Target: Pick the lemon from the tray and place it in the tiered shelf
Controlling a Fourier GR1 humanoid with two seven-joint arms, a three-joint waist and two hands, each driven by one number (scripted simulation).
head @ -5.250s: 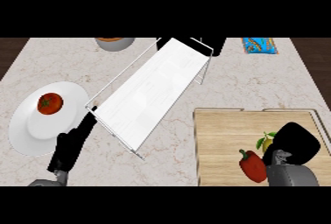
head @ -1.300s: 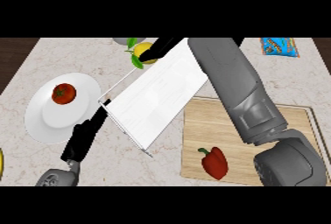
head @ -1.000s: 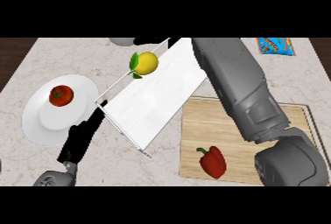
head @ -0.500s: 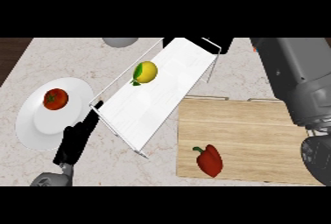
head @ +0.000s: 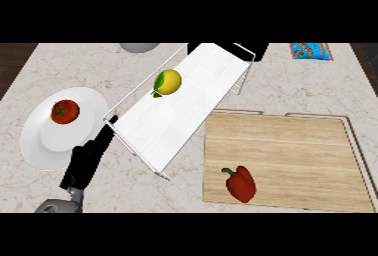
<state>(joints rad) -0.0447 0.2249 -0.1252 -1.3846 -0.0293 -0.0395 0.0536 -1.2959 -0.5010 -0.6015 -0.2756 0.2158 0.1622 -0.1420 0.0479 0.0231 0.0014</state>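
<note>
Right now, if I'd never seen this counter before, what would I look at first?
Probably the bright yellow lemon lying on the long white tiered shelf that slants across the middle. Next, the red pepper on the wooden tray at the right, and the tomato on the white plate at the left.

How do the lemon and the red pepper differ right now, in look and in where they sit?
The lemon is yellow and rounded, with a bit of green at one end; the red pepper is deep red and longer, with a stem. The lemon rests on the white tiered shelf; the red pepper lies on the wooden tray. Neither is touched by a robot hand.
</note>
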